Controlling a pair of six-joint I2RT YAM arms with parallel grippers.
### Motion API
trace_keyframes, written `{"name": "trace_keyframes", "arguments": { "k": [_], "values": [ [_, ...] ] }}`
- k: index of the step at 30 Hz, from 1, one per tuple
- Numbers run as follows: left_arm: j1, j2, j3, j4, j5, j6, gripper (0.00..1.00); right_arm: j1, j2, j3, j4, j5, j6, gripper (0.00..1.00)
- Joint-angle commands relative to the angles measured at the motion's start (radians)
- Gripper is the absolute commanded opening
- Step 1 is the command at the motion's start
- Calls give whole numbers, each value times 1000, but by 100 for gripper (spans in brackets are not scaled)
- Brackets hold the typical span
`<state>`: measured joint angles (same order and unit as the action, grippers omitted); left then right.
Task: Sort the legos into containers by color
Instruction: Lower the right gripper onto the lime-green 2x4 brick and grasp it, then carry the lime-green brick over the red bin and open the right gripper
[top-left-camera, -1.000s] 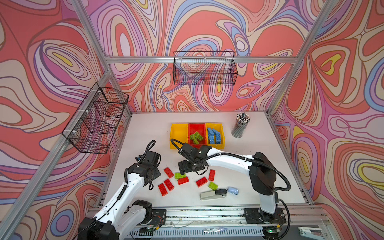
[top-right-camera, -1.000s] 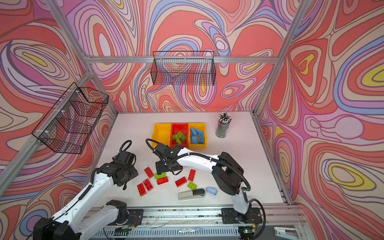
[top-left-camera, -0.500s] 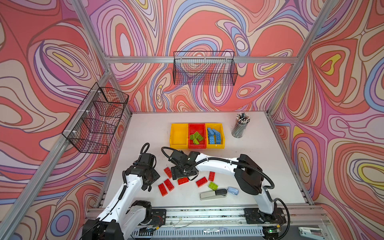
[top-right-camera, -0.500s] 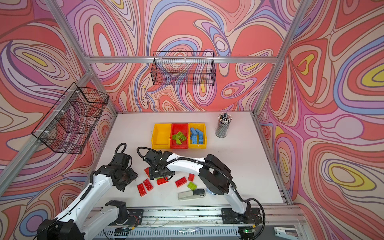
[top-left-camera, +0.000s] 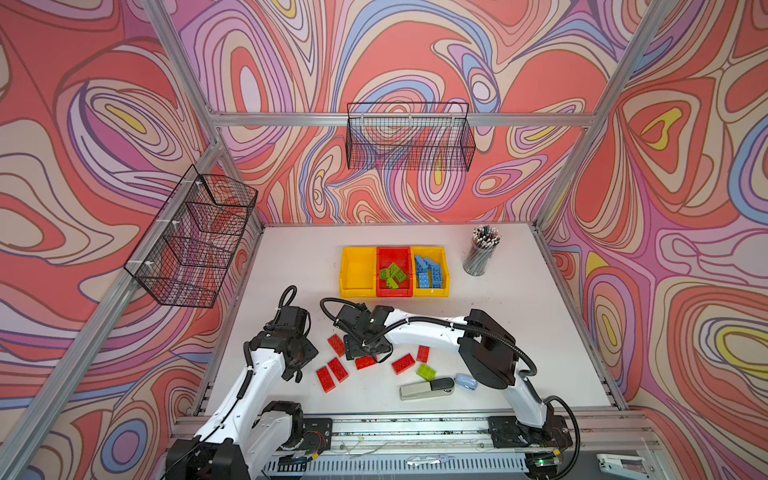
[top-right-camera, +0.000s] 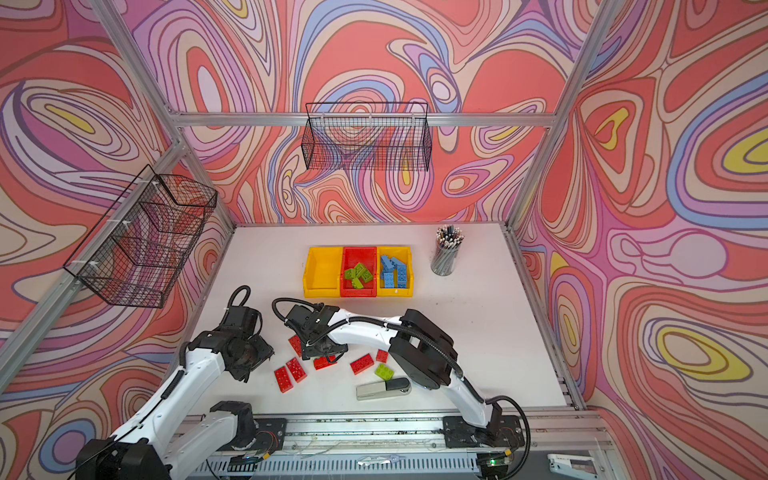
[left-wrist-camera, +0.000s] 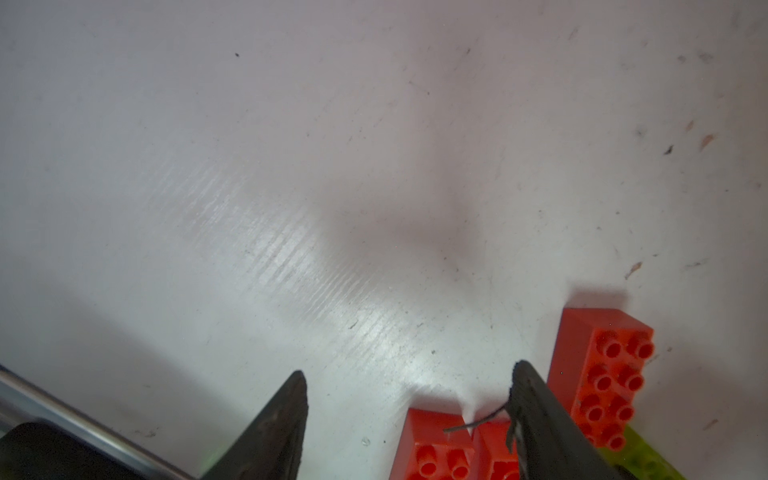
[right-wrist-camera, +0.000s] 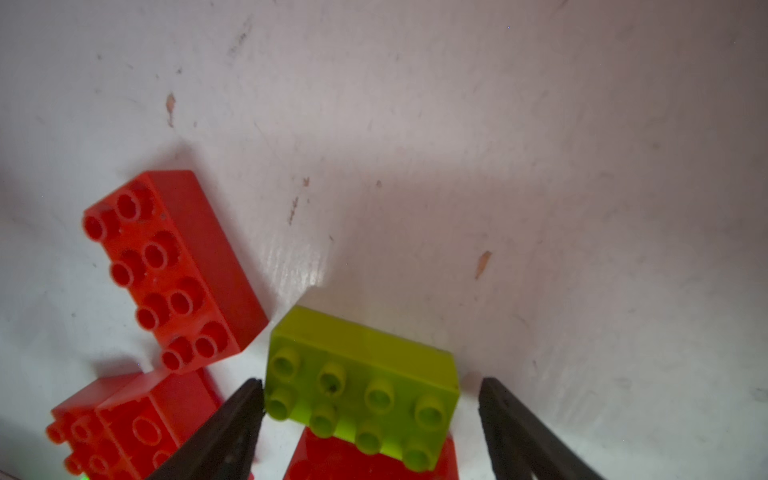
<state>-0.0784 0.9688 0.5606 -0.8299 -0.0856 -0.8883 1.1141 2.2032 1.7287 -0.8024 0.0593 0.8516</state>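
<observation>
Swirled pink walls close around the white desk (top-left-camera: 291, 257). In both top views the containers sit in a row at its far side: an empty yellow bin (top-left-camera: 357, 272), a red bin (top-left-camera: 392, 257) holding green bricks (top-left-camera: 392, 274), and a second yellow bin (top-left-camera: 430, 292) holding blue bricks (top-left-camera: 428, 272). Loose red bricks (top-left-camera: 337, 369) lie near the front, and my right arm (top-left-camera: 424, 332) stretches over them, hiding its target. From the left wrist, my left fingers (left-wrist-camera: 282, 428) stand apart over the desk, holding nothing, with red bricks just beside one tip. From the right wrist, my right fingers (right-wrist-camera: 232, 432) are spread around a lime green brick (right-wrist-camera: 361, 386), one tip at its end and the other apart, so nothing is gripped yet. It rests right beside a red brick (right-wrist-camera: 316, 461). I judge this the grasp: next I must close on its ends, lift straight up off the desk, and carry it to the red bin.
</observation>
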Motion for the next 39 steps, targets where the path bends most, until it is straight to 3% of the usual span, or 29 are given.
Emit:
{"name": "trace_keyframes", "arguments": {
  "k": [1, 7, 16, 28, 39],
  "values": [
    [8, 5, -1, -2, -27, -12, 64, -2, 32, 11, -41, 39, 4, 79],
    [8, -11, 2, -12, -39, -13, 63, -15, -7, -19, -36, 50, -2, 64],
    [8, -16, -1, -9, -45, -11, 63, -72, -67, -62, -25, 57, -38, 52],
    [8, 0, -27, 18, -16, -22, 62, -198, -167, -43, -58, 71, -141, 51],
    [6, 32, -14, 33, 1, -13, 62, -373, -121, 170, -129, 81, -303, 51]
  ]
}}
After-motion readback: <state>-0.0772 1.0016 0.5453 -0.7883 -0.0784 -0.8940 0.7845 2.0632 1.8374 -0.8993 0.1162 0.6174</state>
